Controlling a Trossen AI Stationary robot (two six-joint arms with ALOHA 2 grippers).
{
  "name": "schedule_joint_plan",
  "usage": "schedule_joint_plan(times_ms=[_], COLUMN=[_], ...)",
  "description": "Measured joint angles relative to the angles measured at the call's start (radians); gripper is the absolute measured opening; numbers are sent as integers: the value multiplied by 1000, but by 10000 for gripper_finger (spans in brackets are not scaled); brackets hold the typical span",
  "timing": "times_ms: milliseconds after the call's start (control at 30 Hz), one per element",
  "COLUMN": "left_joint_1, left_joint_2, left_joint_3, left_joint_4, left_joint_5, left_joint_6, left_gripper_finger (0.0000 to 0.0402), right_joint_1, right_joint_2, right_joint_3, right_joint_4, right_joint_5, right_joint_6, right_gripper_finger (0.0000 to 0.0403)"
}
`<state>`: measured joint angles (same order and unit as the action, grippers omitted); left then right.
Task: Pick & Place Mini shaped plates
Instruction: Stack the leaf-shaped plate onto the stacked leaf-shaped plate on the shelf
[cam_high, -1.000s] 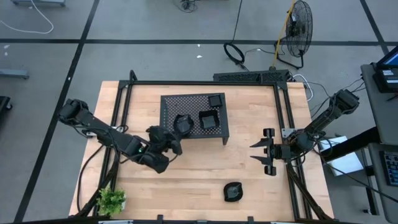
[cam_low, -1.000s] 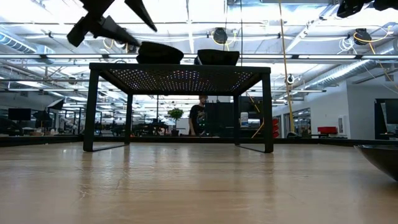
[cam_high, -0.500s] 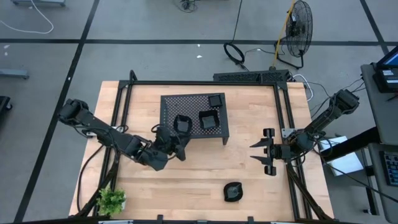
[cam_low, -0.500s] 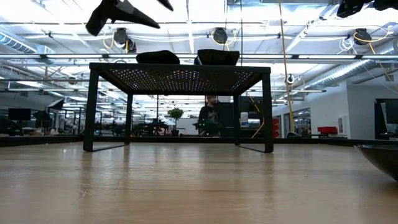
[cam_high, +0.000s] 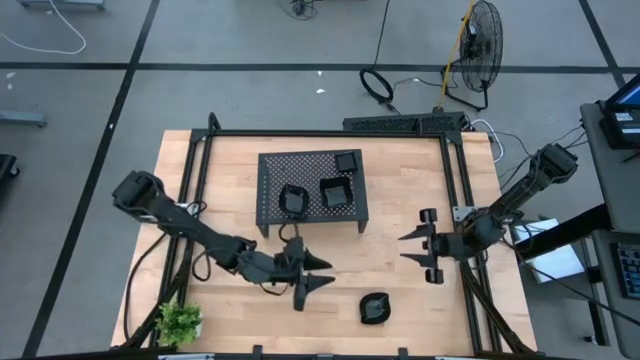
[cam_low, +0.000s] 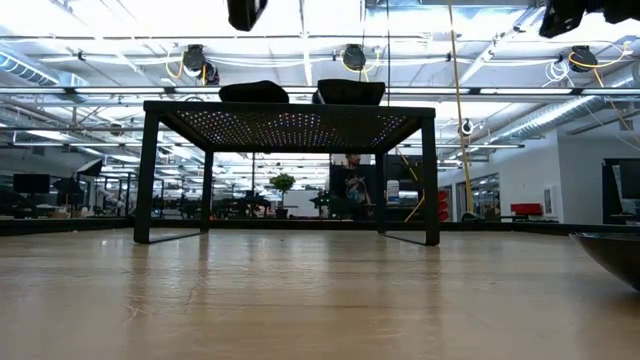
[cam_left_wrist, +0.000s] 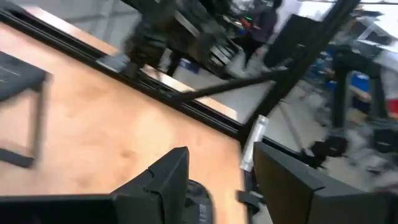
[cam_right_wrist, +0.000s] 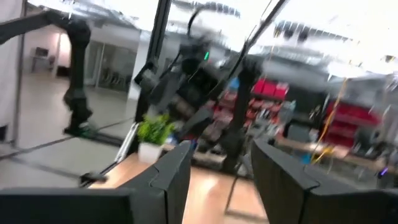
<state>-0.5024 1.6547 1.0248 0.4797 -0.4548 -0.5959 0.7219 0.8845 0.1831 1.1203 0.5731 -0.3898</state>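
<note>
A black perforated rack (cam_high: 310, 212) stands at the table's middle back. Three mini shaped plates rest flat on its top: a small square one (cam_high: 347, 160), a larger square one (cam_high: 332, 192) and a wavy-edged one (cam_high: 292, 200). A fourth plate (cam_high: 375, 307) lies on the table near the front edge. My left gripper (cam_high: 328, 274) hangs open in front of the rack, pointing toward the table's right, left of that plate. Its fingers (cam_left_wrist: 163, 180) hold nothing. My right gripper (cam_high: 403, 247) waits open at the table's right side, above the wood.
A small green plant (cam_high: 180, 322) stands at the table's near left corner. A black frame (cam_high: 325, 134) runs along the table's back and sides. Bare wood lies between the rack and the front edge. In the low view a person (cam_low: 352, 190) shows far behind the rack.
My left gripper has drawn away from the wavy-edged plate at the rack's near left, swung toward the table's right and near edge, and turned from facing the rack to pointing right. The wavy-edged plate has settled flat on the rack.
</note>
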Motion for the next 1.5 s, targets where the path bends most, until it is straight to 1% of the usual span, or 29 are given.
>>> schedule_joint_plan(times_ms=[67, 100, 167, 200, 300, 367, 400, 467, 533, 600, 667, 767, 833, 900, 1033, 1233, 1367, 1500], left_joint_1=[-10, -16, -37, -48, -90, -116, -125, -138, -147, -148, -143, -139, -137, -135, -132, -134, -133, -133], left_joint_2=[-27, -46, -97, -126, -206, -242, -252, -260, -258, -254, -241, -228, -224, -220, -221, -221, -221, -221], left_joint_3=[0, 0, 0, 0, 1, 1, 1, 1, 0, 0, 0, 0, 0, 0, 0, 0, 0, 0], left_joint_4=[-40, -58, -102, -118, -206, -272, -298, -346, -385, -417, -449, -503, -510, -524, -523, -536, -537, -537], left_joint_5=[-52, -74, -122, -153, -288, -375, -406, -453, -465, -463, -463, -459, -463, -453, -440, -433, -433, -433], left_joint_6=[25, 43, 100, 136, 223, 253, 254, 251, 234, 189, 133, 91, 68, 65, 66, 63, 63, 63], left_gripper_finger=[182, 182, 182, 182, 182, 182, 182, 182, 182, 182, 182, 182, 182, 182, 182, 182, 182, 182], right_joint_1=[1, 6, 20, 25, 45, 57, 60, 60, 59, 56, 44, 21, 9, -3, -18, -35, -36, -35], right_joint_2=[0, 0, 14, 34, 149, 250, 306, 414, 503, 565, 598, 632, 655, 675, 695, 728, 748, 747], right_joint_3=[32, 61, 152, 202, 351, 426, 454, 483, 498, 516, 527, 528, 528, 527, 527, 527, 527, 527], right_joint_4=[-105, -195, -445, -575, -927, -1074, -1110, -1104, -1065, -1042, -1023, -991, -994, -997, -997, -998, -998, -994], right_joint_5=[-2, -2, 0, -1, -1, -14, -42, -119, -184, -198, -201, -224, -242, -261, -266, -366, -395, -417], right_joint_6=[72, 105, 204, 281, 518, 621, 659, 696, 702, 720, 737, 805, 844, 857, 869, 883, 902, 899], right_gripper_finger=[155, 155, 155, 155, 155, 155, 155, 155, 155, 155, 155, 155, 155, 155, 155, 154, 137, 99])
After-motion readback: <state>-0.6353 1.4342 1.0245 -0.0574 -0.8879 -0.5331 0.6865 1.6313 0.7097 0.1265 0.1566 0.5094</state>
